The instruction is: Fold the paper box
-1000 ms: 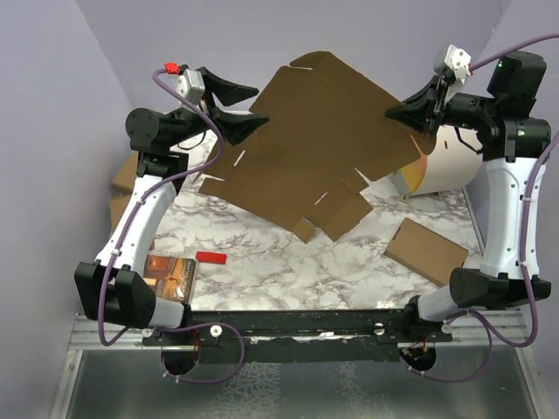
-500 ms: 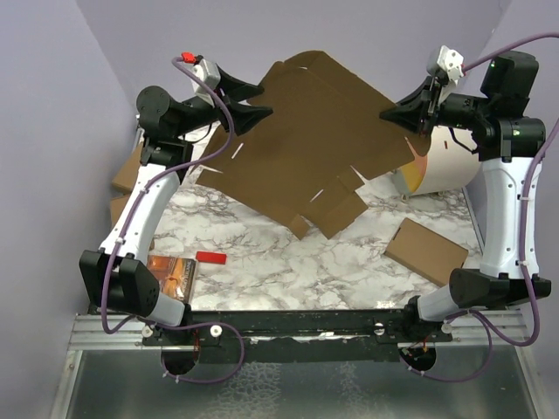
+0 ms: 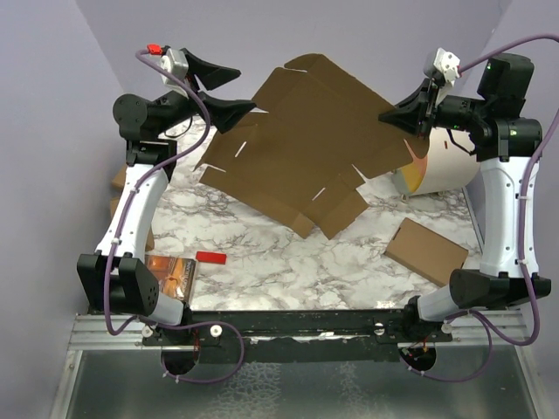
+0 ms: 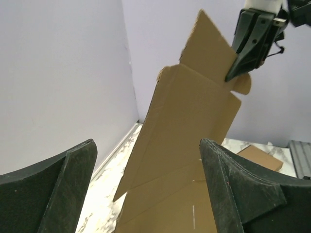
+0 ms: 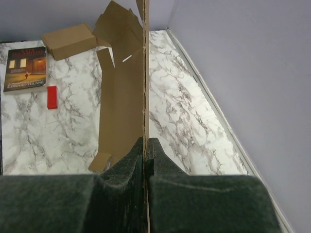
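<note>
Starting at the near edge, we see a marble-patterned surface (image 3: 288, 262), white with grey veins, carrying a glossy paperback book (image 3: 170, 275) and, just beside it, a small flat red block (image 3: 210, 257). To our right lies a small plain brown cardboard box (image 3: 426, 251), closed and rectangular. More brown cardboard (image 3: 118, 179) sits by the left wall, half hidden behind the left arm. Farther back, the paper box (image 3: 314, 148) spreads across the middle as a flat, unfolded sheet of matte brown corrugated card, cut with short slits, tabs and side flaps. It slants, its lower flaps down toward the surface and its right end raised. The right claw (image 3: 389, 116) is clenched on that raised right edge. In the right wrist view its dark, rough-textured fingers (image 5: 129, 167) press together with the thin edge of the card between them. The left claw (image 3: 244, 89) stands spread wide with nothing between its fingers (image 4: 58, 189), close to the sheet's left edge. We cannot tell whether its lower tip touches the card. Behind the right claw a cream cylinder (image 3: 437, 170) with an orange end lies against the smooth lilac wall.
</note>
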Controlling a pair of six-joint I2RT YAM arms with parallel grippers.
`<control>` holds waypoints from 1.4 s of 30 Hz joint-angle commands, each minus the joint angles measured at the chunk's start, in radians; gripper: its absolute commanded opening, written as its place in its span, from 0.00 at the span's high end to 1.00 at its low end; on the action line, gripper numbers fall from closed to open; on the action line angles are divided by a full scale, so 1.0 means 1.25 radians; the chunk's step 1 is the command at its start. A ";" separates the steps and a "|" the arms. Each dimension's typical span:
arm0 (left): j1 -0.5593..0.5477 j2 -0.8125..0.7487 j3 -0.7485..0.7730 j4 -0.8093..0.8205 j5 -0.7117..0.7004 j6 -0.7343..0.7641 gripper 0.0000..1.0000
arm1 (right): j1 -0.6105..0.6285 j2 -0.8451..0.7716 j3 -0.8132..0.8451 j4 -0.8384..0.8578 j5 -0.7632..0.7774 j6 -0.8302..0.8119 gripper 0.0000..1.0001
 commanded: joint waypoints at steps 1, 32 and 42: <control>-0.001 0.009 0.009 0.114 0.026 -0.113 0.09 | 0.005 -0.022 0.019 0.025 -0.009 0.012 0.99; -0.063 0.102 0.054 0.183 0.090 -0.147 1.00 | 0.006 -0.018 -0.006 0.072 0.011 0.096 0.73; -0.028 0.133 0.023 0.458 0.110 -0.399 1.00 | -0.010 0.001 -0.074 0.101 -0.035 0.136 0.36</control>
